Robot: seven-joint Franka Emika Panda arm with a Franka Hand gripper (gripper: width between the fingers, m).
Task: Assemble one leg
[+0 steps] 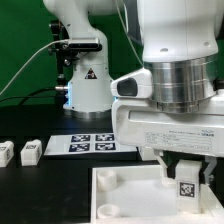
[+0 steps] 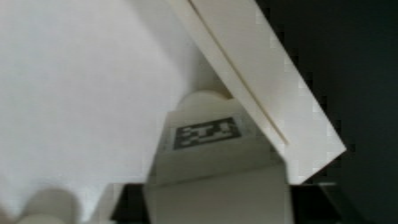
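One leg [image 1: 186,183] sits pinched in your tool [image 1: 185,175], held upright over the white board [image 1: 120,195] near its edge on the exterior view's right. Any tilt here and the leg could miss its socket or jam there.

The arm fills the exterior view's right, wrist pointing straight down, its base standing well behind. The gripper [image 1: 186,172] hangs low with its jaws closed on the leg [image 1: 187,181], held upright between the fingers [image 1: 169,169] and tag facing outward.
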